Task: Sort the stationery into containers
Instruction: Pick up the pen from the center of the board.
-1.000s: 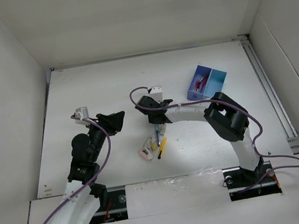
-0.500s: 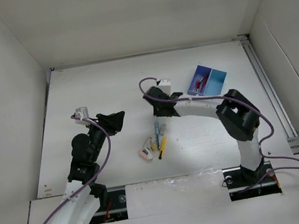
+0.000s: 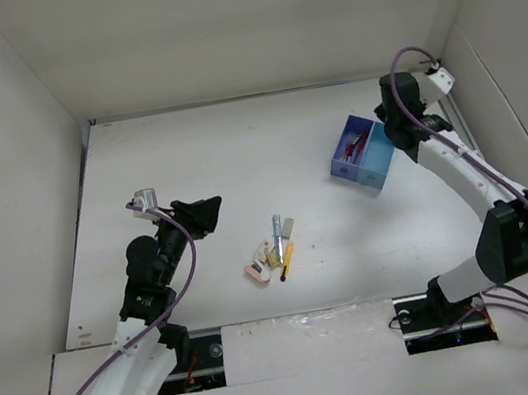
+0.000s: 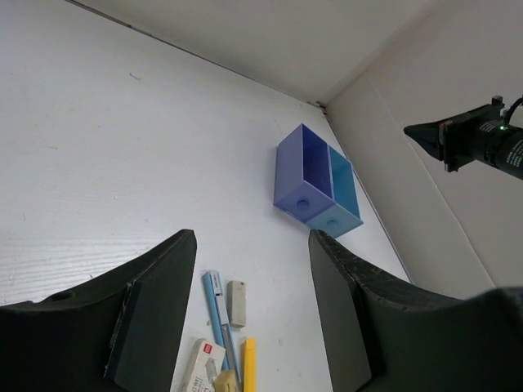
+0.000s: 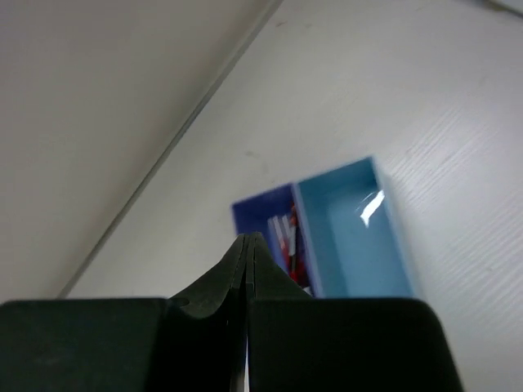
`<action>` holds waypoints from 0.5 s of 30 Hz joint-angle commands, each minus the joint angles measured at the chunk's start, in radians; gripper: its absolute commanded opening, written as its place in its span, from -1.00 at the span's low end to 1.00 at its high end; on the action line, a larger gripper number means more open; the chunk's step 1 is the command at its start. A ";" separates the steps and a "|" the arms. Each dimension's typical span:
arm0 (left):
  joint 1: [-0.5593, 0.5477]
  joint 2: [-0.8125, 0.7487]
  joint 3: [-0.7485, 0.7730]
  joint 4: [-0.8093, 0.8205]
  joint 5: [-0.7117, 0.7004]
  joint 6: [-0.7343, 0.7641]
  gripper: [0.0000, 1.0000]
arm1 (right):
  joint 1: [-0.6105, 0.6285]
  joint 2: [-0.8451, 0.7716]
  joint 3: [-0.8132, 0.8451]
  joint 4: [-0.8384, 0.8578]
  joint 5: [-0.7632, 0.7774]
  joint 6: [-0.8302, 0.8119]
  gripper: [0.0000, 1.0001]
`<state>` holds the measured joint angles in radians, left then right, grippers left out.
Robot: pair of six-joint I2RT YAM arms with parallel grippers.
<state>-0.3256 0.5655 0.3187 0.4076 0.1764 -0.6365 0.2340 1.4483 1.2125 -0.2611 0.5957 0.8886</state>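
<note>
The container is a square box (image 3: 363,153) at the back right, with a dark blue compartment (image 5: 276,222) holding red pens and a light blue compartment (image 5: 351,237) that looks empty. My right gripper (image 5: 248,242) is shut with nothing between its jaws, high above the box (image 3: 390,134). Loose stationery lies mid-table: a blue-grey pen (image 3: 277,232), a grey eraser (image 3: 289,226), a yellow-and-black pen (image 3: 285,259), a pink eraser (image 3: 255,273). My left gripper (image 3: 213,209) is open and empty, left of the pile. Its view shows the pen (image 4: 216,314), grey eraser (image 4: 236,302) and box (image 4: 315,184).
A white eraser with a red label (image 4: 200,365) and a cream eraser (image 4: 225,380) lie in the pile. White walls enclose the table on the left, back and right. A metal rail (image 3: 477,167) runs along the right edge.
My right arm has swung from the pile in the middle of the table to the back right, over the box. The left arm has not moved.
</note>
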 commanded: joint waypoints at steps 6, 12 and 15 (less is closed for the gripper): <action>-0.003 -0.004 0.011 0.062 0.017 -0.003 0.08 | -0.080 0.121 0.017 0.005 0.131 0.045 -1.00; -0.003 0.005 0.011 0.062 0.017 -0.003 0.08 | -0.090 0.254 0.053 0.028 0.141 0.055 -1.00; -0.003 0.014 0.011 0.062 0.017 -0.003 0.08 | -0.090 0.285 0.079 0.028 0.131 0.055 -1.00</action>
<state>-0.3256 0.5751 0.3187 0.4168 0.1802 -0.6365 0.1505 1.7443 1.2213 -0.2630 0.6994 0.9279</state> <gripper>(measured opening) 0.539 0.010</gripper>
